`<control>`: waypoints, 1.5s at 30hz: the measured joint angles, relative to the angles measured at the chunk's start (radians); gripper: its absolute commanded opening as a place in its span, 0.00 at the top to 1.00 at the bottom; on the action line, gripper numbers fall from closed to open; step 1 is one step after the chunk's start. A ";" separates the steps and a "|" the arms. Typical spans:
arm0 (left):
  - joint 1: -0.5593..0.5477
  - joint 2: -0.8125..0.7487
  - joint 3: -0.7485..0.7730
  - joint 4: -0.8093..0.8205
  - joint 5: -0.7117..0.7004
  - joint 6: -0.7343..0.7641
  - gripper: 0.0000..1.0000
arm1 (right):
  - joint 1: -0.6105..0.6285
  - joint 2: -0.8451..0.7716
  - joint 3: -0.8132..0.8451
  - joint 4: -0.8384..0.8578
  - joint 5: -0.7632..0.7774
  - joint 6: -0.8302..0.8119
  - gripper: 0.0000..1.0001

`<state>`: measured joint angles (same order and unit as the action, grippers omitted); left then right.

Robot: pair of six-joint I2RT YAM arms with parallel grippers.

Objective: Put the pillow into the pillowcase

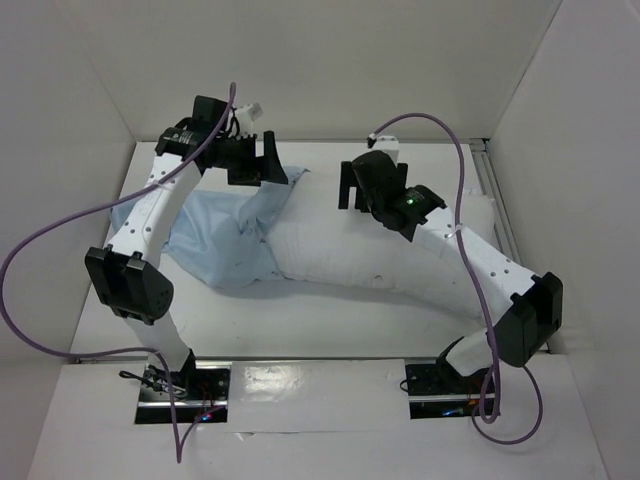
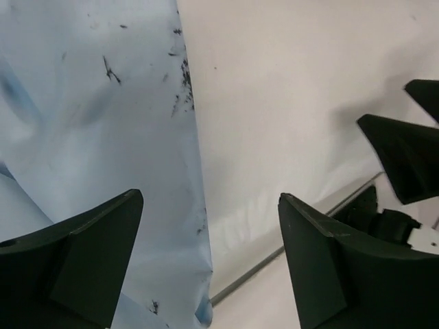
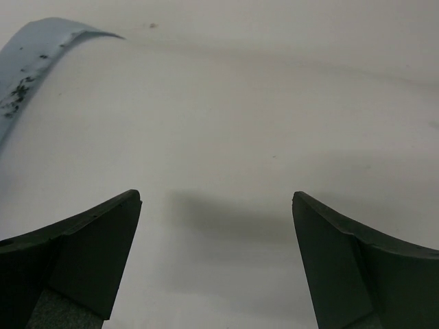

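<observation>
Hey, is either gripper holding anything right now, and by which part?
Nothing is held. The left gripper is open over the edge of the pillowcase, and the right gripper is open too, nothing between its fingers.

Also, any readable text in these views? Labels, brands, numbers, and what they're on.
No readable text in any view.
pillowcase: dark marks only, smudgy specks, not letters.
pillow: plain white, no print visible.
right arm: a green light, no lettering legible.
base plates: anything printed there is too small to tell.
</observation>
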<state>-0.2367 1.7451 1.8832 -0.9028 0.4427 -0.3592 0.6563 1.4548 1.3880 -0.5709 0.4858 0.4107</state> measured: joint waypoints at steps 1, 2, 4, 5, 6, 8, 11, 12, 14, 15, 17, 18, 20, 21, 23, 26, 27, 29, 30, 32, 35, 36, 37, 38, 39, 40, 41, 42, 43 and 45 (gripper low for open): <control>-0.004 0.009 0.013 0.000 -0.006 0.009 0.08 | -0.017 0.001 0.007 -0.013 -0.003 0.000 0.00; -0.012 0.021 0.029 -0.002 -0.029 0.016 0.07 | -0.038 0.005 0.020 -0.030 -0.010 0.000 0.00; -0.038 0.052 0.066 -0.006 -0.095 0.020 0.04 | -0.076 0.014 0.049 -0.057 -0.027 0.002 0.00; -0.056 0.071 0.086 -0.003 -0.142 0.021 0.04 | -0.093 0.020 0.061 -0.068 -0.039 0.003 0.00; -0.075 0.089 0.103 -0.003 -0.180 0.021 0.04 | -0.106 0.025 0.070 -0.077 -0.054 0.004 0.00; -0.118 0.142 0.144 -0.002 -0.262 0.022 0.04 | -0.134 0.037 0.080 -0.095 -0.089 0.008 0.00; -0.165 0.235 0.195 -0.006 -0.346 0.024 0.08 | -0.146 0.065 0.080 -0.114 -0.128 0.012 0.00; -0.174 0.269 0.208 -0.007 -0.368 0.024 0.10 | -0.146 0.078 0.078 -0.117 -0.142 0.014 0.00; -0.181 0.324 0.222 -0.012 -0.404 0.024 0.24 | -0.146 0.105 0.061 -0.117 -0.172 0.016 0.00; -0.182 0.346 0.226 -0.014 -0.422 0.021 0.32 | -0.146 0.116 0.045 -0.114 -0.187 0.019 0.00; -0.182 0.373 0.247 -0.028 -0.454 0.010 0.53 | -0.145 0.132 0.013 -0.097 -0.207 0.027 0.02; -0.182 0.382 0.268 -0.039 -0.470 0.010 0.57 | -0.144 0.136 0.001 -0.090 -0.214 0.034 0.03; -0.183 0.391 0.320 -0.053 -0.502 0.011 0.63 | -0.144 0.137 -0.009 -0.080 -0.214 0.042 0.05; -0.183 0.391 0.344 -0.055 -0.518 0.013 0.65 | -0.144 0.137 -0.009 -0.076 -0.214 0.044 0.05; -0.183 0.391 0.380 -0.056 -0.545 0.013 0.75 | -0.144 0.137 -0.009 -0.072 -0.214 0.045 0.05; -0.183 0.391 0.395 -0.060 -0.572 0.014 1.00 | -0.144 0.137 -0.009 -0.071 -0.214 0.045 0.11; -0.183 0.393 0.394 -0.066 -0.576 0.016 1.00 | -0.144 0.137 -0.009 -0.070 -0.214 0.045 0.27; -0.182 0.397 0.394 -0.076 -0.574 0.017 1.00 | -0.144 0.137 -0.011 -0.060 -0.217 0.042 0.53; -0.182 0.399 0.394 -0.080 -0.564 0.018 1.00 | -0.144 0.137 -0.014 -0.053 -0.221 0.040 0.74; -0.188 0.399 0.394 -0.082 -0.530 0.018 1.00 | -0.144 0.139 -0.016 -0.037 -0.235 0.039 0.85; -0.206 0.396 0.394 -0.065 -0.444 0.018 1.00 | -0.144 0.155 -0.018 -0.007 -0.249 0.034 1.00; -0.214 0.396 0.394 -0.058 -0.403 0.018 1.00 | -0.144 0.166 -0.018 0.001 -0.256 0.035 1.00; -0.219 0.396 0.394 -0.053 -0.374 0.018 1.00 | -0.144 0.177 -0.017 0.007 -0.263 0.034 1.00; -0.222 0.396 0.394 -0.049 -0.346 0.018 1.00 | -0.144 0.188 -0.016 0.013 -0.269 0.032 1.00; -0.224 0.395 0.395 -0.046 -0.328 0.018 1.00 | -0.144 0.192 -0.016 0.017 -0.275 0.030 0.92; -0.225 0.395 0.395 -0.043 -0.314 0.018 1.00 | -0.144 0.192 -0.016 0.018 -0.277 0.030 0.69; -0.225 0.394 0.395 -0.040 -0.301 0.018 1.00 | -0.144 0.182 -0.014 0.016 -0.277 0.030 0.15; -0.225 0.394 0.395 -0.039 -0.292 0.018 1.00 | -0.144 0.170 -0.013 0.016 -0.273 0.031 0.04; -0.225 0.394 0.395 -0.037 -0.282 0.016 1.00 | -0.143 0.155 -0.011 0.010 -0.268 0.029 0.00; -0.222 0.394 0.395 -0.031 -0.267 0.014 1.00 | -0.142 0.118 0.000 -0.009 -0.245 0.024 0.00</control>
<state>-0.4587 2.1391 2.2780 -0.9337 0.1757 -0.3447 0.5140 1.5726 1.3880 -0.5797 0.2405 0.4343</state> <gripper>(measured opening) 0.023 0.980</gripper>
